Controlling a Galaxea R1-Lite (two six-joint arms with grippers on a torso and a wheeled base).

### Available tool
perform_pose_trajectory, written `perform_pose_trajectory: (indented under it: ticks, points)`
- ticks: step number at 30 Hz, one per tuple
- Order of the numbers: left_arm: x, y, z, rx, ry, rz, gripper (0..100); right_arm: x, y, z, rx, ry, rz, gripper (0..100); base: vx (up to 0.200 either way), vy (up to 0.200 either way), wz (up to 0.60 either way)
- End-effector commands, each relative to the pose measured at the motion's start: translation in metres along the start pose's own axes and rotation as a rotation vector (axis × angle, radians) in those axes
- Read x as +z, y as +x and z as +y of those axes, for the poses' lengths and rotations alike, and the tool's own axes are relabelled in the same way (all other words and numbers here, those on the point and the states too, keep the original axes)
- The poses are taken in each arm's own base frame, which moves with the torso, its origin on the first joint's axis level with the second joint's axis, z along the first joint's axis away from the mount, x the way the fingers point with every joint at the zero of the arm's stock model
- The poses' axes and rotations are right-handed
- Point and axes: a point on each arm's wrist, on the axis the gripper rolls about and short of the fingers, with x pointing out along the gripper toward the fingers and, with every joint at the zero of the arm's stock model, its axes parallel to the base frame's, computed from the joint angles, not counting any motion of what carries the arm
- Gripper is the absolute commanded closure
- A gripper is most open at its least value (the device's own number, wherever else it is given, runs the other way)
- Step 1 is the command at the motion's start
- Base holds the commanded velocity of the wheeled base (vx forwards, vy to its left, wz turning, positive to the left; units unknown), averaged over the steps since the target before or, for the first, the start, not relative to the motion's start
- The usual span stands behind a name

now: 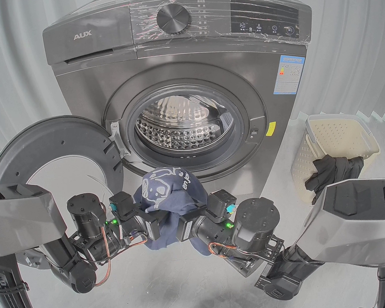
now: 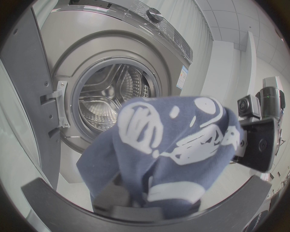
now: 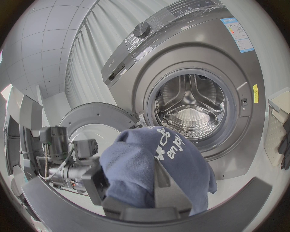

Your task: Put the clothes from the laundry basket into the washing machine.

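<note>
Hanging between the two arms just in front of the open washing machine (image 1: 87, 81), a navy garment (image 1: 169, 191) with white printed figures and lettering sat bunched below the porthole, outside the drum (image 1: 181, 122). The right gripper (image 1: 185, 222) was clamped on the cloth, one dark finger (image 3: 162, 181) showing in the right wrist view with fabric pressed against it and draped over it. The left gripper (image 1: 154, 217) was buried under the same garment, and whether it was pinching or merely carrying the cloth could not be told.

The drum's perforated steel wall and raised ribs caught the light. The round door (image 1: 47, 140) stood swung wide to the robot's left. On the floor to the robot's right of the machine sat the cream laundry basket (image 1: 330, 129), its walls perforated, with black clothing (image 1: 333, 170) spilling over its near rim.

The machine's front carried a blue-bordered label (image 1: 288, 74) at upper right and a small yellow sticker (image 1: 270, 129) beside the porthole; clear film covered the panel around the dial (image 1: 173, 18).

The head view took in the basket's inside. The right wrist view caught its corner and a dark fold of cloth at the frame's edge. The left wrist view showed the other arm's wrist camera just beyond the garment.
</note>
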Motion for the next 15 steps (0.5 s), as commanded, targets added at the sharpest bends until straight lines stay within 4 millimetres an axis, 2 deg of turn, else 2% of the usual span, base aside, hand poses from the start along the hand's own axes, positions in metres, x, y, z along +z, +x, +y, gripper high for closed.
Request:
perform_pose_trajectory:
  ticks: [1,7,15]
  points:
    - [0.006,0.002,0.003,0.024,0.003,-0.029,100,-0.003,-0.002,-0.006,-0.022,-0.006,0.016,100,0.0,0.0,0.0]
    - [0.021,0.0,0.005,0.034,-0.003,-0.079,100,-0.007,-0.006,-0.011,-0.039,-0.006,0.04,100,0.0,0.0,0.0]
    - [0.021,0.001,0.002,0.027,-0.002,-0.083,100,-0.007,-0.006,-0.011,-0.036,0.001,0.04,100,0.0,0.0,0.0]
